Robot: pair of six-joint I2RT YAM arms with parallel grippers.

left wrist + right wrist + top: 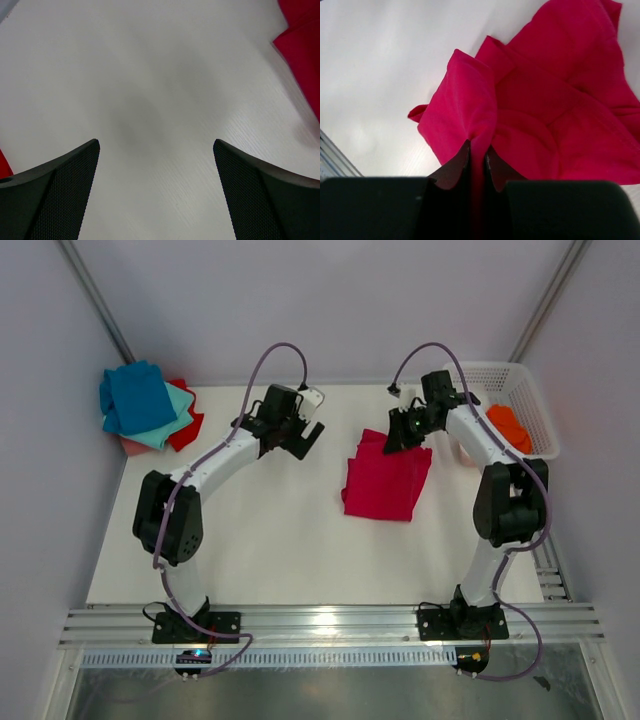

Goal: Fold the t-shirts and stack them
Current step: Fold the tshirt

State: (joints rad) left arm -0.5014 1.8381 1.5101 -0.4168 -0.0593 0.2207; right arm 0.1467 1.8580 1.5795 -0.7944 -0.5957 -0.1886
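The crimson t-shirt [385,480] lies on the white counter [270,540] a little right of centre, partly folded into a rough rectangle whose far edge is bunched and lifted. The right gripper [398,438] is at that far edge, its jaws drawn narrow and pinching a raised fold of the cloth. In the right wrist view the crimson t-shirt [560,125] rises in a ridge that runs straight down into the thin gap of the right gripper [477,152], with the rest of the fabric rumpled on the counter behind it. The left gripper [308,437] hovers over bare counter to the left of the shirt, apart from it, with its jaws spread wide and nothing between them. The left wrist view shows the left gripper [156,145] with its two dark fingers far apart above the white surface, and a corner of the crimson t-shirt [302,45] at the upper right. At the far left corner of the counter sits a pile of folded tees: a blue t-shirt [135,395] on top, a teal t-shirt [175,422] under it, a red t-shirt [190,425] showing at the right side and a pink t-shirt [130,446] peeking out at the near edge. At the far right stands a white lattice basket [520,380] holding an orange t-shirt [510,425].
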